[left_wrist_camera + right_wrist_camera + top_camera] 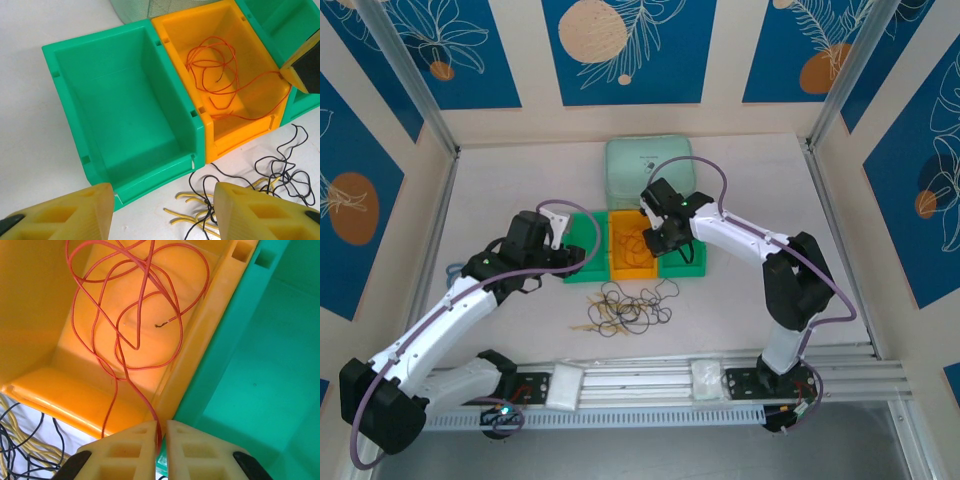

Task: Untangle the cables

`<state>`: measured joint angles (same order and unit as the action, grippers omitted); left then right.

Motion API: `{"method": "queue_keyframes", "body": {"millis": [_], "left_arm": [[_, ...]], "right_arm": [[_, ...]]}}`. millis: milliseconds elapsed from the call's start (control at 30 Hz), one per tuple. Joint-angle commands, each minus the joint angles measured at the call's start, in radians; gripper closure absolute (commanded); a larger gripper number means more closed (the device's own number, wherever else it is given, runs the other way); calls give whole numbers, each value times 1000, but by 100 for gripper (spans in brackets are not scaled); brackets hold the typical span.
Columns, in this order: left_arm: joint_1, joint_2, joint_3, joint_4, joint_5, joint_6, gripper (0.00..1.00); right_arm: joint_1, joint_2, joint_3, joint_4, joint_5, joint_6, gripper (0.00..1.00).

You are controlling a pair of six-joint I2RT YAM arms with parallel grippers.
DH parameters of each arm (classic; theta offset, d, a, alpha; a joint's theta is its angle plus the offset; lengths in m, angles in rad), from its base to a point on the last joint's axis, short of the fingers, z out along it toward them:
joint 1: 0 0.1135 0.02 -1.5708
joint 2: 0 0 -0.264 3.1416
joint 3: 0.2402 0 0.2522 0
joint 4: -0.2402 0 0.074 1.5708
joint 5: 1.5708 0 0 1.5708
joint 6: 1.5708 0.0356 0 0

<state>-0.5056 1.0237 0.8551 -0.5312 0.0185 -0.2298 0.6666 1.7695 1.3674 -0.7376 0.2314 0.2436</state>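
Right gripper [160, 437] pinches the orange cable [143, 295] over the orange bin [50, 390], the strand vanishing between its pads [135, 445]; left gripper [160, 210] gapes, empty; black cables [280, 172] partly cropped.

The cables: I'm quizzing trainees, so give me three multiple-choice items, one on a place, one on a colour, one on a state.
1. Where do the loops of the orange-red cable lie? A in the orange bin B in the left green bin C in the right green bin
2. What colours are in the tangle on the table? A black and yellow B blue and white C all orange-red
3. How is the right tool? A wide open B shut on the orange-red cable C gripping a bin wall
Key: A, the loops sit inside orange walls; A, black strands and yellow strands mingle; B, its fingers pinch the strand.
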Motion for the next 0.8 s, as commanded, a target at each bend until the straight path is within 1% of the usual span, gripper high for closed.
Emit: {"method": "queue_keyframes", "body": {"millis": [0, 200, 400, 567, 767], "left_arm": [[13, -10, -7, 17, 11, 4, 45], [13, -5, -7, 20, 12, 6, 45], [13, 3, -4, 26, 15, 6, 45], [13, 7, -2, 26, 15, 7, 45], [15, 10, -2, 31, 14, 8, 45]], "right_arm": [[18, 26, 24, -32, -31, -2, 88], [27, 24, 32, -34, -26, -12, 91], [36, 13, 39, -17, -26, -28, 95], [44, 14, 50, 8, -57, -34, 100], [44, 25, 65, 59, -101, -21, 100]]}}
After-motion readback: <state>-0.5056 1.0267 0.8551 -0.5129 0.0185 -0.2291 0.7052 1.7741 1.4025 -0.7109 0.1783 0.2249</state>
